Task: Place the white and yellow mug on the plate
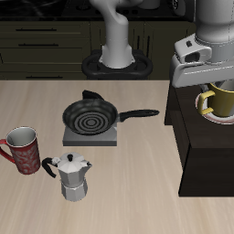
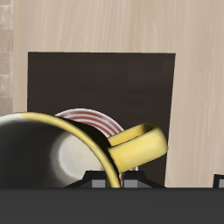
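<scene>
You have the white and yellow mug [image 1: 218, 101] down on the plate under the gripper [image 1: 203, 80], the fingers clamped on its rim, and it sits over the dark raised block at the robot's left side of the table, far from the table's front edge. The wrist view shows the plate [image 2: 90, 122] lying on that dark block directly beneath, its red-ringed rim peeking out behind the mug's body while the yellow handle [image 2: 140, 145] sticks out to one side. Judging from that, you are close to centred; nudge until the ring shows evenly around the mug, then release only once the base sits flat. The plate is much wider than the mug. Elsewhere on the pale wooden table [image 1: 137, 201] stand a frying pan [image 1: 90, 117] on a grey stove pad, a red mug [image 1: 25, 152] and a moka pot [image 1: 73, 175], all well apart from your work.
</scene>
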Tool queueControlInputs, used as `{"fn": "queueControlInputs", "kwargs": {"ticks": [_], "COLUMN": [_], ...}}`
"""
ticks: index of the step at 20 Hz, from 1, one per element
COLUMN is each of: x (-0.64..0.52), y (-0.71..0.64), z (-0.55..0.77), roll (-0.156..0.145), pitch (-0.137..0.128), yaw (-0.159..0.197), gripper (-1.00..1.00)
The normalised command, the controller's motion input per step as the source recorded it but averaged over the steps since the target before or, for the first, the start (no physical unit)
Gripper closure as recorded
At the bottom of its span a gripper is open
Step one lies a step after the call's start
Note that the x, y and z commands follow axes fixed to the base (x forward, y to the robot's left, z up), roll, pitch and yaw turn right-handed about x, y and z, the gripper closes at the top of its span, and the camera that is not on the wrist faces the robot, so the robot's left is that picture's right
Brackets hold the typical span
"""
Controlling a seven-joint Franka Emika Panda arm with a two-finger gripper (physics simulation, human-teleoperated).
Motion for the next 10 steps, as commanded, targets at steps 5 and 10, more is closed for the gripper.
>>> {"fn": "queueControlInputs", "kwargs": {"ticks": [5, 10], "x": [0.12, 0.0], "y": [0.11, 0.01], "z": [-0.5, -0.1], "roll": [0.026, -0.018], "pitch": [0.123, 0.033], "yaw": [0.015, 0.019], "gripper": [1.0, -1.0]}}
